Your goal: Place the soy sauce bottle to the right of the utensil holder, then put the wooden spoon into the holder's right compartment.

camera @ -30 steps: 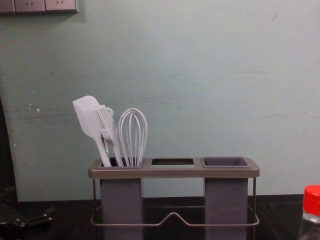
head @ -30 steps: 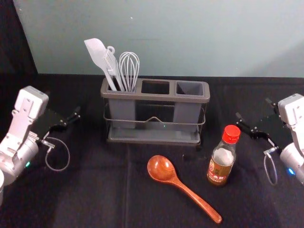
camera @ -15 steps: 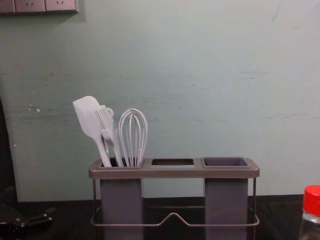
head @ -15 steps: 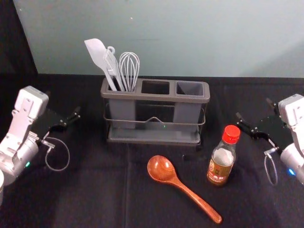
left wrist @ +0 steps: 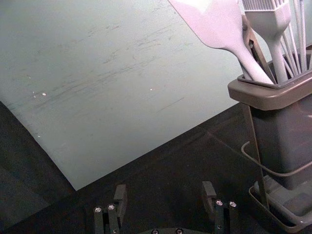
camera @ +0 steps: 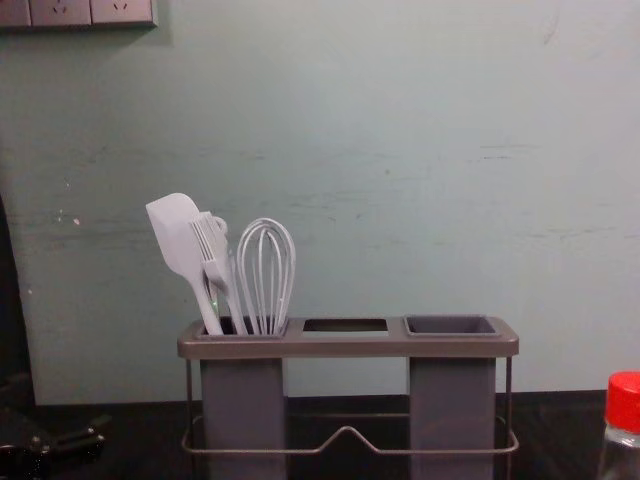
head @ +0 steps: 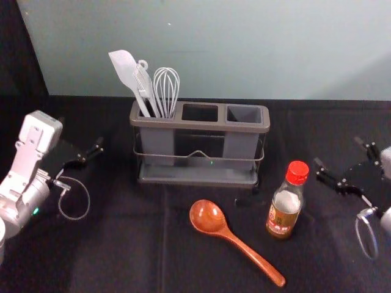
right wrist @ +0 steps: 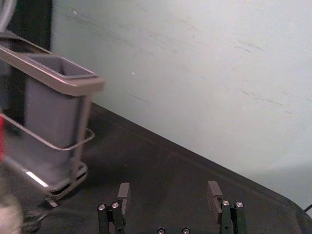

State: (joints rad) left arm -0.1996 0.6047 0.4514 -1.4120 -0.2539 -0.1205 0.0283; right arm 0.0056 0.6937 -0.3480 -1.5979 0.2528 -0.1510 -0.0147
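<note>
Hovering near one bottle [head: 285, 210]: right hand [head: 338, 151]

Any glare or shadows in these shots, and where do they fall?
Head view: small bright glints in the bowl of the wooden spoon, and a soft shadow on the wall toward the right; left wrist view: a bright, washed-out patch on the spatula; right wrist view: a white streak of glare low on the base of the utensil holder.
</note>
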